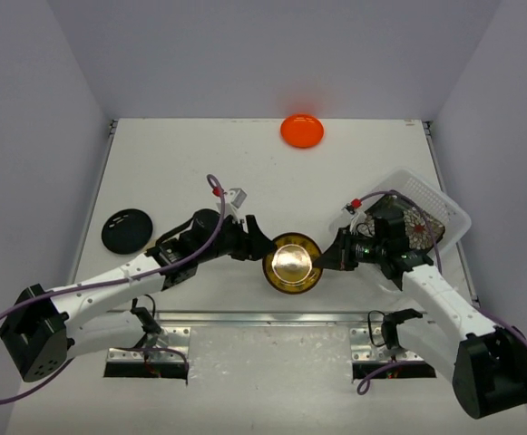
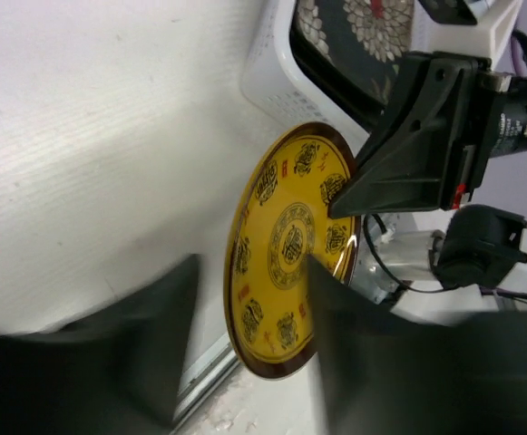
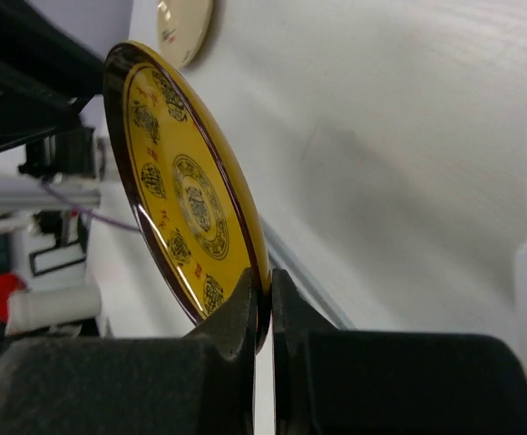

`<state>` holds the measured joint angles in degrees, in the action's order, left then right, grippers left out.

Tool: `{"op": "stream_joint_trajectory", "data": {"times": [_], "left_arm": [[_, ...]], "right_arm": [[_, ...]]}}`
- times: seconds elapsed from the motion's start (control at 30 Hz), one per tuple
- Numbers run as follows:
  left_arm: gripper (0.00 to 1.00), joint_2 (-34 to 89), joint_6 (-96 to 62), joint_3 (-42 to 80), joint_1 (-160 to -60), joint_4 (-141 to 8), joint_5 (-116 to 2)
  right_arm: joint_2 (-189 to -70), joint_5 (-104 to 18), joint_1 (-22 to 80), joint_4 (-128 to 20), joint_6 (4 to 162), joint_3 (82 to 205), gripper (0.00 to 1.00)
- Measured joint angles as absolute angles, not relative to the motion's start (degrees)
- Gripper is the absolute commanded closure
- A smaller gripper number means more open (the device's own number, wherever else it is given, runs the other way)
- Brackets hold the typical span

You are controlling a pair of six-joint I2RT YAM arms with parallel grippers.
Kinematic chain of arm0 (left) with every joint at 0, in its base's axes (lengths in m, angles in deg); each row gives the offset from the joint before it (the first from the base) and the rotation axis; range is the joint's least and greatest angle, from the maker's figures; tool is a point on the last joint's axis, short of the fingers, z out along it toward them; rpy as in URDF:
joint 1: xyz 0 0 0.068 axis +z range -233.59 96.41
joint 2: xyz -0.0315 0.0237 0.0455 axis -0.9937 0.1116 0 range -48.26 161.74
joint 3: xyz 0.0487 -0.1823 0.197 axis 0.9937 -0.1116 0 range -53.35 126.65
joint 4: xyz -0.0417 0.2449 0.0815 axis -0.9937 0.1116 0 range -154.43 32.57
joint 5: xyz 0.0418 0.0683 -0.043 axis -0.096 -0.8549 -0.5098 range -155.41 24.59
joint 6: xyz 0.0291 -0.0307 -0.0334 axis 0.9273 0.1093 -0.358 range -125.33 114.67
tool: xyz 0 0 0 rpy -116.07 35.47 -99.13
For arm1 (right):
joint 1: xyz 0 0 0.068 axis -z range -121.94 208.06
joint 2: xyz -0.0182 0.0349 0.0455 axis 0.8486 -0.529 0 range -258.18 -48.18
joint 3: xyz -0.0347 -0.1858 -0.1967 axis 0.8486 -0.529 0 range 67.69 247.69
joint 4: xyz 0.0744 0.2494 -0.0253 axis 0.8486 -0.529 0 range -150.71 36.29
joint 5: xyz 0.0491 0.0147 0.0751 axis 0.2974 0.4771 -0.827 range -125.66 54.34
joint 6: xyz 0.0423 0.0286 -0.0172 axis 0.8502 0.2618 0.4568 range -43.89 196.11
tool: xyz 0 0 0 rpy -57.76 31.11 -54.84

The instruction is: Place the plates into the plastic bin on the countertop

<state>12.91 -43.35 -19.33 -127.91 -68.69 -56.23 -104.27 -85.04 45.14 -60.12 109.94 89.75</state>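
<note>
**Four round plates out, one in a pinch**

Four round plates are outside the plastic bin (image 1: 424, 193). An orange plate (image 1: 301, 130) lies at the far edge of the countertop (image 1: 181, 163). A dark plate (image 1: 125, 229) lies at the left, and a cream one partly under the left arm. The yellow-patterned plate (image 1: 293, 263) is between the two arms, near the front rail.

In the bin, the left wrist view shows one black plate with white flowers (image 2: 369, 20). Whether more lie under it I cannot tell.

The yellow-patterned plate is round and has no long axis. From above, its patterned face points up. The right gripper (image 3: 263, 292) has both fingers pressed on the plate's right rim. The left gripper (image 1: 259, 245) is at the opposite rim with its fingers (image 2: 150, 353) spread wide, not closed on it.

The bin stands at the right, skewed to the countertop's edges, with its perforated end toward the far right.
</note>
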Motion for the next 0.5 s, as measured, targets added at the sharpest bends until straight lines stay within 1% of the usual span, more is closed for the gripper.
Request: {"op": "stream_joint_trajectory", "data": {"times": [0.1,0.17,0.23,0.33,0.4,0.5], "left_arm": [[0.00,12.26,-43.66,-16.41,-128.17,-64.16,-61.28],[0.00,9.34,-43.85,-15.17,-128.19,-59.72,-68.90],[0.00,4.76,-45.26,-14.78,-128.14,-54.30,-78.41],[0.00,-2.47,-48.44,-14.69,-127.21,-46.21,-90.03],[0.00,-5.60,-50.23,-14.32,-126.06,-41.49,-95.44],[0.00,-7.44,-52.21,-13.45,-123.32,-35.51,-99.87]], "right_arm": [[-101.38,-77.81,45.89,-63.25,110.51,90.01,1.00],[-98.43,-73.49,48.86,-65.74,111.95,90.33,1.00],[-94.46,-70.18,54.88,-67.66,114.53,90.43,1.00],[-88.56,-65.31,67.92,-68.73,119.74,90.41,1.00],[-86.07,-61.73,74.14,-68.78,123.70,90.16,1.00],[-84.07,-57.51,80.60,-68.81,130.12,88.57,1.00]]}}
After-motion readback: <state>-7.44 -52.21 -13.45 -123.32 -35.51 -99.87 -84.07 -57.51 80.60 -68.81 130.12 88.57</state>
